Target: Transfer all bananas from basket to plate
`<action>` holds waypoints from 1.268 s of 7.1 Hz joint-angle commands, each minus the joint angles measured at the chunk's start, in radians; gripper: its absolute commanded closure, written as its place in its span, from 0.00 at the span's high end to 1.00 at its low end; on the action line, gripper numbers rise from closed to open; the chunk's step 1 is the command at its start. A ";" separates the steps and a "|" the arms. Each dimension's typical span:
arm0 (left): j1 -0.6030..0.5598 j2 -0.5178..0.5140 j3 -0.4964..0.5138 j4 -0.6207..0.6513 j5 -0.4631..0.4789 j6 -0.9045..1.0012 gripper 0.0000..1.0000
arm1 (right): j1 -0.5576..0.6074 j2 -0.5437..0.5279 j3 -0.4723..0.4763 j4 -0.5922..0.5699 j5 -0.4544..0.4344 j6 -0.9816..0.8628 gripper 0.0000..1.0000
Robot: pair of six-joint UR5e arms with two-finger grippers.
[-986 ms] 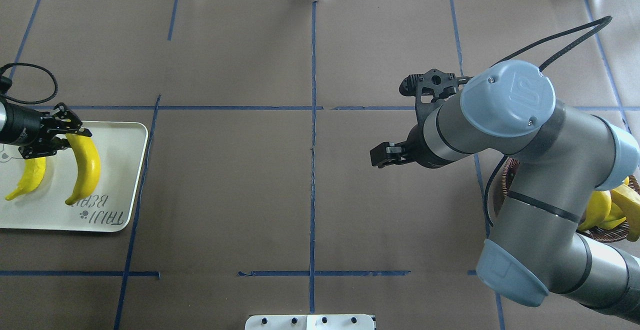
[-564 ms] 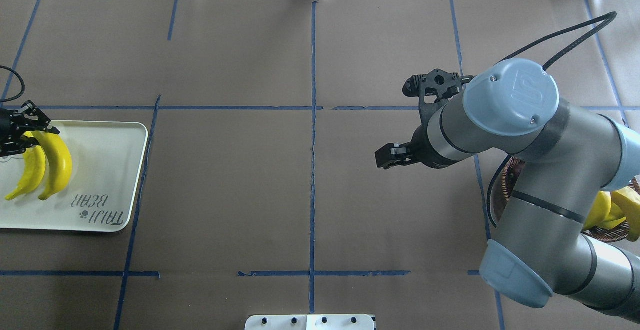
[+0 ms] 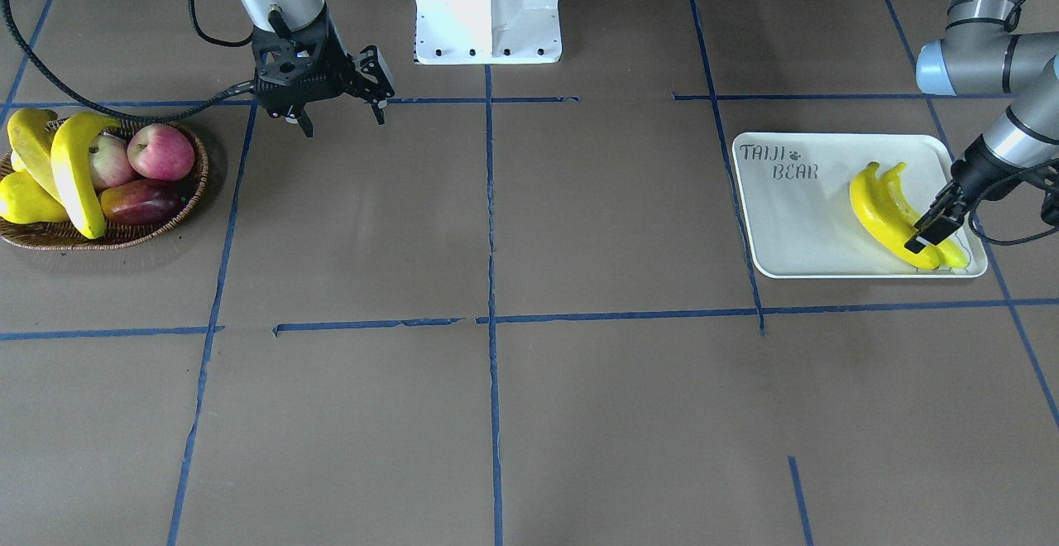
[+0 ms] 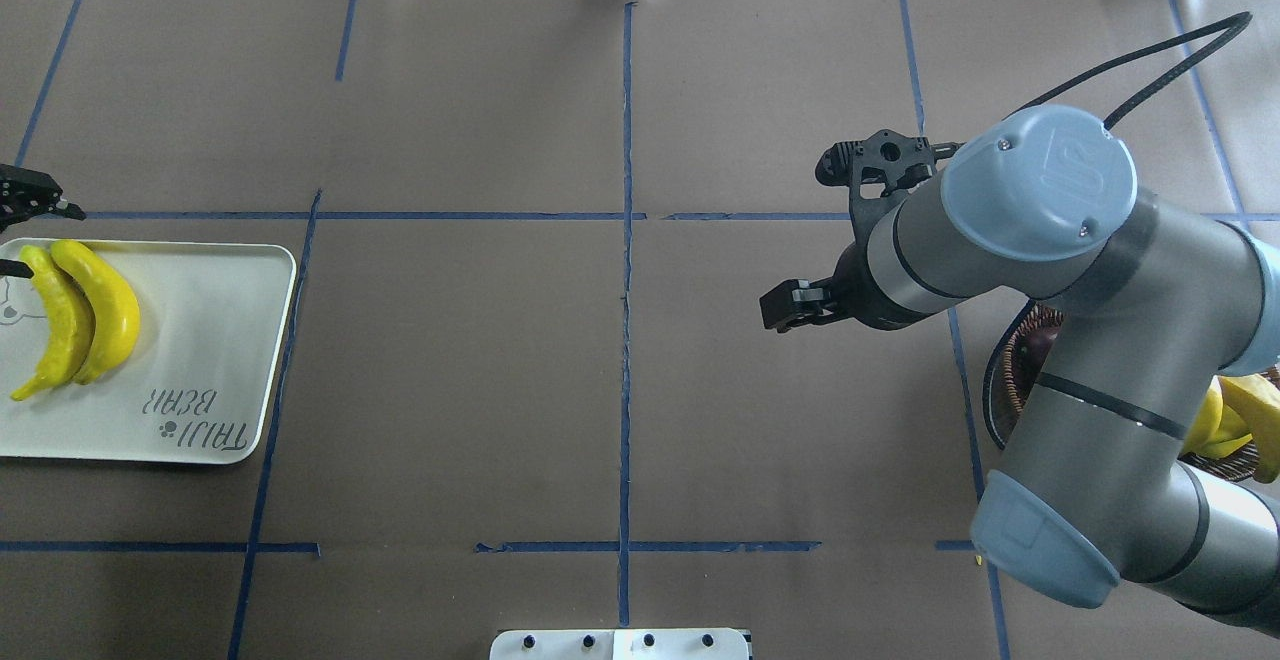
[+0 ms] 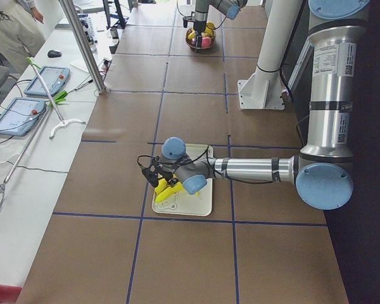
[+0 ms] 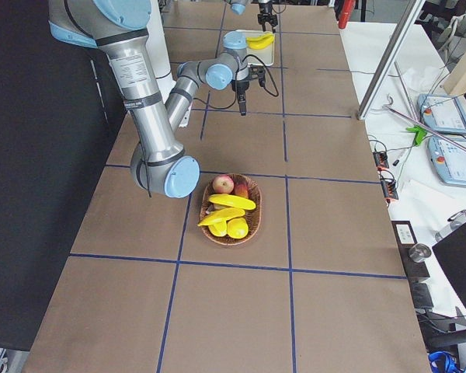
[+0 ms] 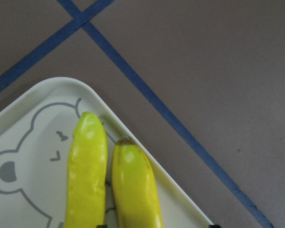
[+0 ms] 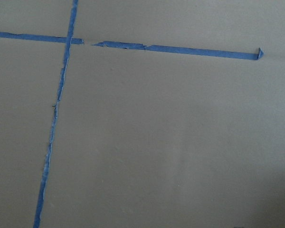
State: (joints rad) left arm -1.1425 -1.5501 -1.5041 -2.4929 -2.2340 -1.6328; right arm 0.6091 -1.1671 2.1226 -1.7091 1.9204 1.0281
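While the left gripper [image 4: 22,236] stands wide astride the two bananas [image 4: 108,308] at the bear [image 7: 33,152] corner of the plate [image 4: 200,320], a skewed lift could nudge one over the rim, and two more lie in the basket [image 3: 124,236], near the right gripper [image 3: 341,120], wide and empty.

Overhead opposite front, plate [image 4: 200,340] in both

The left arm [image 3: 984,50] reaches far out to its own side, wrist angled down and held low. The left gripper [image 4: 45,238] has its jaws parted, clamping nothing. The right arm [image 4: 1090,390] folds sharply at the elbow, its forearm stretched toward the middle. The right gripper [image 3: 343,120] points straight down, its fingers spread wide and empty, hanging in the air.
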 commanded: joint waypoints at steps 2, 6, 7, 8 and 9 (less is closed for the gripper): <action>0.059 -0.034 -0.184 -0.001 -0.009 -0.001 1.00 | 0.081 -0.196 0.110 -0.009 0.054 -0.229 1.00; 0.188 -0.038 -0.246 -0.007 0.050 -0.009 1.00 | 0.179 -0.492 0.226 0.038 0.057 -0.463 1.00; 0.202 -0.039 -0.248 -0.007 0.050 -0.009 1.00 | 0.185 -0.590 0.214 0.189 0.060 -0.462 1.00; 0.205 -0.039 -0.246 -0.007 0.050 -0.009 1.00 | 0.201 -0.667 0.173 0.344 0.090 -0.456 1.00; 0.210 -0.039 -0.248 -0.007 0.050 -0.009 1.00 | 0.219 -0.731 0.118 0.452 0.104 -0.454 1.00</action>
State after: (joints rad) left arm -0.9392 -1.5890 -1.7507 -2.5002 -2.1845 -1.6414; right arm 0.8079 -1.8116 2.2947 -1.4052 2.0040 0.5726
